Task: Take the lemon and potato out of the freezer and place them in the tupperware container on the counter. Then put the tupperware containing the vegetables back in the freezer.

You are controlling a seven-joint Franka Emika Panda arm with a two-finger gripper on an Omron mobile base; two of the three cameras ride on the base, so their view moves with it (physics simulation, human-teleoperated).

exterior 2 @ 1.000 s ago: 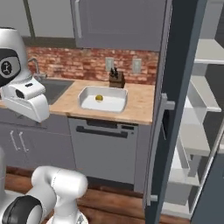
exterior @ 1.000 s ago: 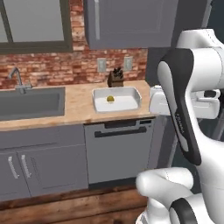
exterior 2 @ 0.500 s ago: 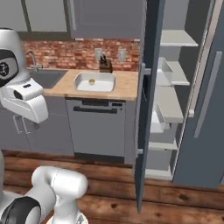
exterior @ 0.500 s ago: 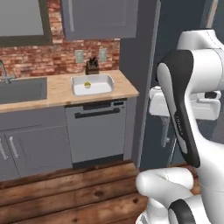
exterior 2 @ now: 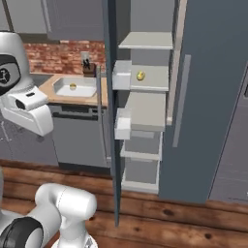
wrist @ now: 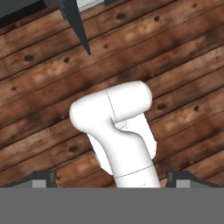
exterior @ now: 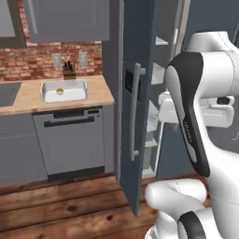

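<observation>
Freezer (exterior 2: 203,97) door (exterior: 133,116) open, edge-on to cameras; pale shelves (exterior 2: 145,109) exposed; potato (exterior 2: 140,75) on upper shelf, near front edge; container (exterior: 63,90) on counter (exterior: 28,100) near right end, close to back edge under brick wall; lemon (exterior: 59,91) inside container, left of centre; gripper (wrist: 111,177) pointing down at wood floor (wrist: 52,74), fingers spread wide, nothing between them; fingertips (wrist: 43,178) at bottom corners of hand view.

freezer (exterior 2: 213,97) dark blue-grey | tupperware container (exterior: 64,91) white | counter (exterior: 28,100) beige wood-grain | wall (exterior: 28,65) red brick
</observation>
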